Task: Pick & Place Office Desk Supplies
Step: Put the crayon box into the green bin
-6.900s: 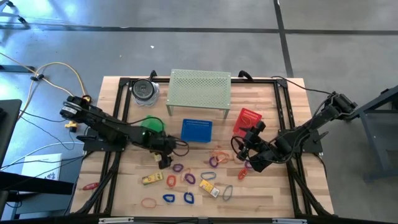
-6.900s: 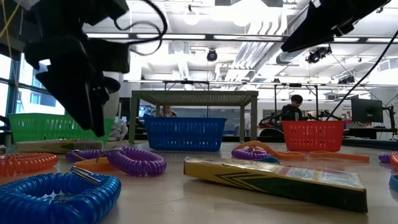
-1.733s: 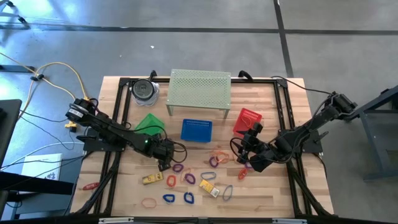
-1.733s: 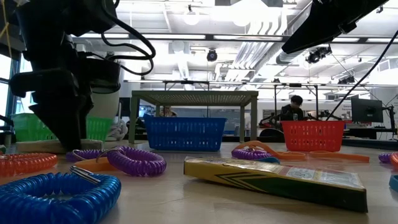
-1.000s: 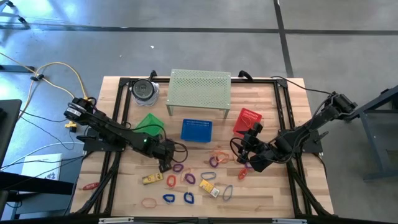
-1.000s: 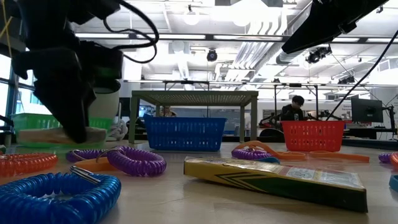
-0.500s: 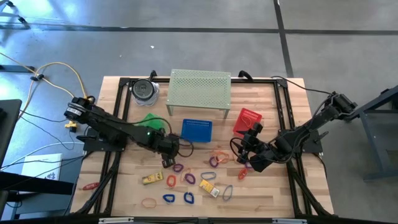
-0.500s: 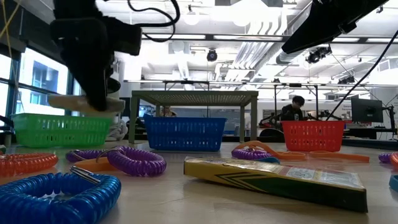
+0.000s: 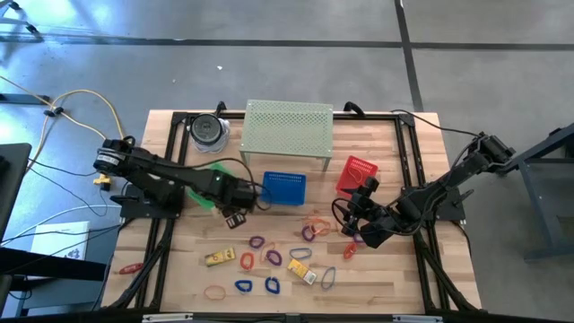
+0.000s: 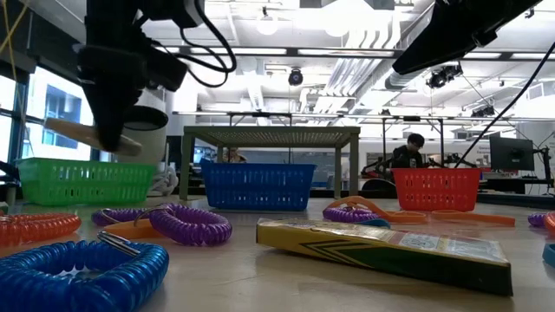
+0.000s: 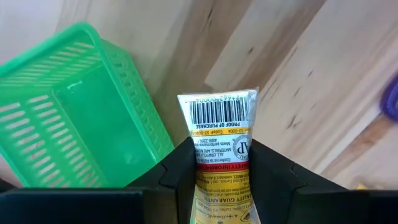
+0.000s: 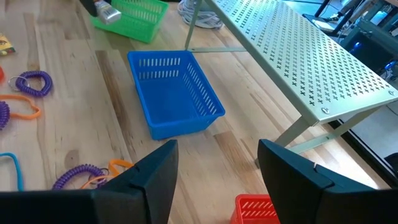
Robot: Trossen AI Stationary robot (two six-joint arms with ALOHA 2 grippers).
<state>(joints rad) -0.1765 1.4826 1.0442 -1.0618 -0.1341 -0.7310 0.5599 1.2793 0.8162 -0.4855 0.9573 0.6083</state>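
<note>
Left gripper (image 9: 235, 218), jaws clamped on a yellow crayon box (image 11: 219, 144), is raised above the table beside the green basket (image 11: 74, 118). Right gripper (image 9: 352, 218), jaws spread and empty, waits right of the coil loops (image 9: 257, 242).

One yellow box (image 11: 219, 162) with a barcode is up in the air, pinched at its end; purple, blue and orange curly loops (image 9: 269, 257) and yellow boxes (image 9: 219, 258) lie spread on the counter (image 9: 395, 278).
</note>
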